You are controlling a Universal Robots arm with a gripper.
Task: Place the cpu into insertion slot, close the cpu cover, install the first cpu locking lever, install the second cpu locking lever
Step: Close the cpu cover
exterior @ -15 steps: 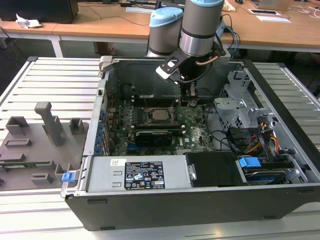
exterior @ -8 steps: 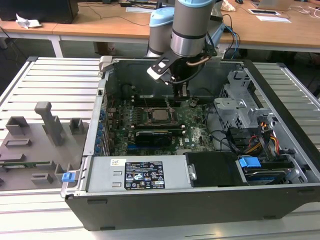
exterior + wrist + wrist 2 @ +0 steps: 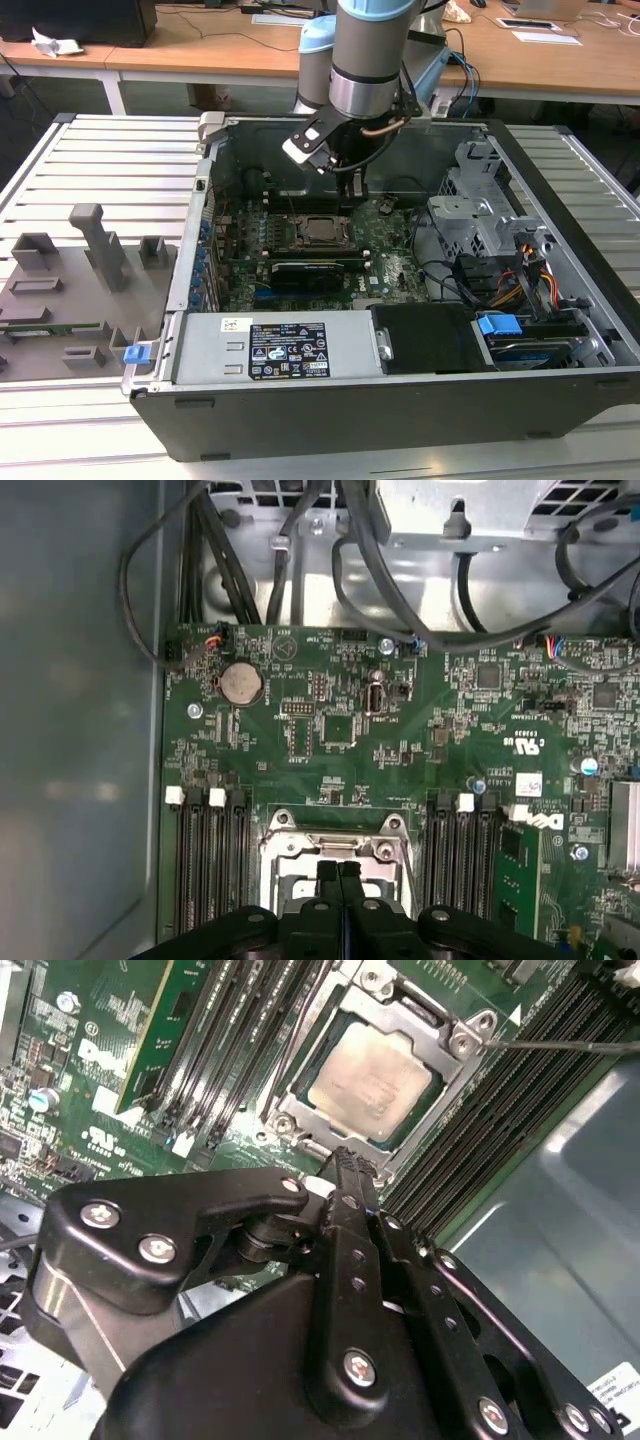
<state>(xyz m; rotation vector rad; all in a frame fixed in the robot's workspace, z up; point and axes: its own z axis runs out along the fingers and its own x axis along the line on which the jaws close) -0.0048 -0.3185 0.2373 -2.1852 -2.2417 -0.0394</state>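
**A:** Where is the cpu?

**B:** Look at the middle of the exterior view. Your cpu [image 3: 322,230] lies flat in the slot [image 3: 297,231], grey top up. The cover [image 3: 452,1078] is down on it, like a frame around it.

**A:** Which way does it point?

**B:** It is square, so it has no long side. The lever [image 3: 560,1046] does. It is a thin rod, and it runs from a cover corner out over the black memory slots [image 3: 520,1110].

**A:** And the gripper?

**B:** Your gripper [image 3: 348,1165] has its fingers pressed together, with nothing between them. Its tip hangs just beside the cover's edge. In the exterior view the gripper [image 3: 355,187] sits a little above the cpu, toward the exterior view's right.

**A:** What could go wrong?

**B:** I think the lever is not hooked down yet, so the cover may lift. If you push with that thin tip, it could slip off the rod. Then it could hit the board [image 3: 340,730] or scratch the cpu. The rod could also spring up.
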